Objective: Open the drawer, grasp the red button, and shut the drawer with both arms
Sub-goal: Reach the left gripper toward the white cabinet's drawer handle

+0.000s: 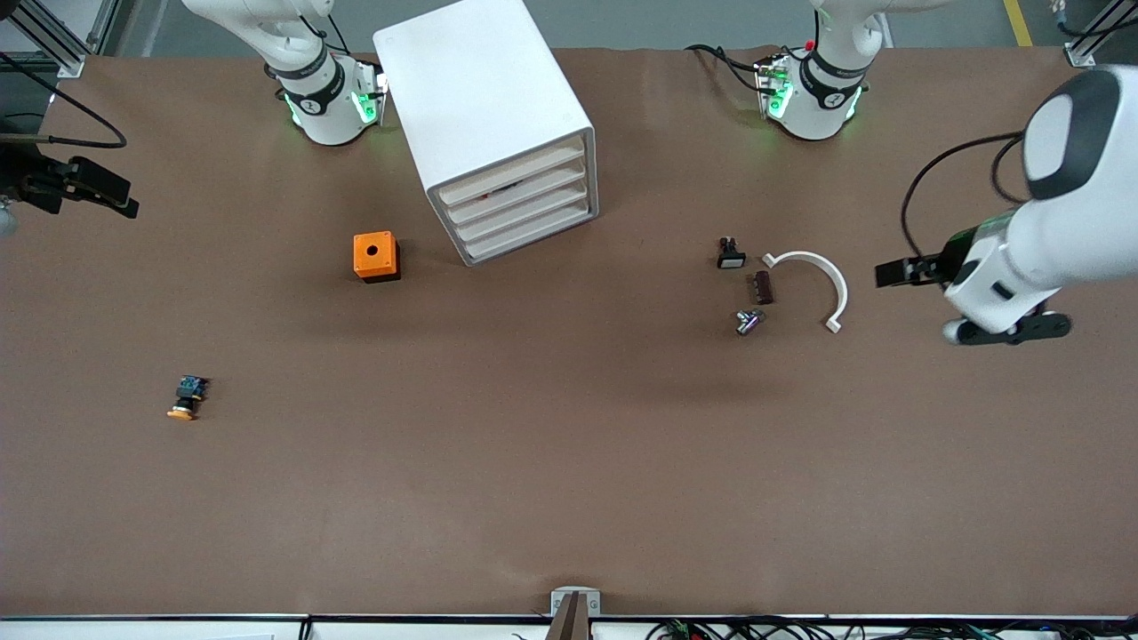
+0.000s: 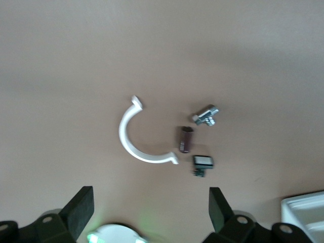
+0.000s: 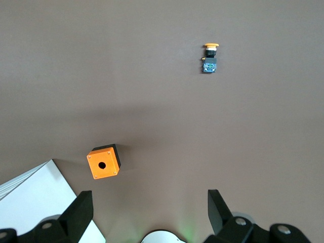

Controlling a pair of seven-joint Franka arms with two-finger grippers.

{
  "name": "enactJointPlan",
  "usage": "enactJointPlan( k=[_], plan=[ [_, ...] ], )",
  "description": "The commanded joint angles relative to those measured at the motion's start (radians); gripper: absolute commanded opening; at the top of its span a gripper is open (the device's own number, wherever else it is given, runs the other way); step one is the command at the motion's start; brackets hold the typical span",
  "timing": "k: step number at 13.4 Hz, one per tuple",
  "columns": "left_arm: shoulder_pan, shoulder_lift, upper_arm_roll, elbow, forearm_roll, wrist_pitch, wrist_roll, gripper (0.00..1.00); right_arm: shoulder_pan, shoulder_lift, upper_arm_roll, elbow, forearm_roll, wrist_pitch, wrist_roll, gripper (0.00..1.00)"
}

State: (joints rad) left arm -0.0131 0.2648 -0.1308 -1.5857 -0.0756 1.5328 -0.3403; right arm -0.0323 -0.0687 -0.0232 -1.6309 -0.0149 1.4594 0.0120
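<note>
So the brown table [image 1: 569, 498] has the white boxy cabinet [image 1: 484, 107] toward the right arm's end, all four of its shallow white tray drawers pushed in. A bit of red shows through the front of the second drawer from the top [image 1: 520, 188], but I can't tell if that's the red-capped button. The left gripper [image 2: 150, 212] hangs with fingers spread over the table near the white plastic half-ring [image 1: 813, 283], with nothing between them. The right gripper [image 3: 150, 212] is spread wide and empty too, up over the table edge at its own end. The orange cube with a round hole [image 1: 375, 255] sits just beside the cabinet, and the little orange-capped button [image 1: 186, 399] lies nearer the front camera.
</note>
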Motion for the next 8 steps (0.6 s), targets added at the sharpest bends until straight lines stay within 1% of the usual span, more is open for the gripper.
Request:
enactJointPlan(
  k=[1,4,7,8],
  plan=[
    [-0.086,0.12,-0.004,0.043,-0.07,0.003,-0.281,1.0,-0.006,0.006,0.006,0.014,0.006,-0.022,0.003,1.0],
    [-0.174,0.264,-0.004,0.122,-0.14,0.013,-0.636,1.0,0.0,0.006,0.012,0.014,0.006,-0.025,0.019,1.0],
    [-0.253,0.367,-0.003,0.163,-0.222,0.015,-0.881,1.0,0.043,0.006,0.012,0.014,0.006,-0.043,0.087,1.0],
    [-0.263,0.401,-0.003,0.171,-0.269,0.015,-1.019,1.0,0.063,0.006,0.012,0.017,0.006,-0.057,0.126,1.0]
  ],
)
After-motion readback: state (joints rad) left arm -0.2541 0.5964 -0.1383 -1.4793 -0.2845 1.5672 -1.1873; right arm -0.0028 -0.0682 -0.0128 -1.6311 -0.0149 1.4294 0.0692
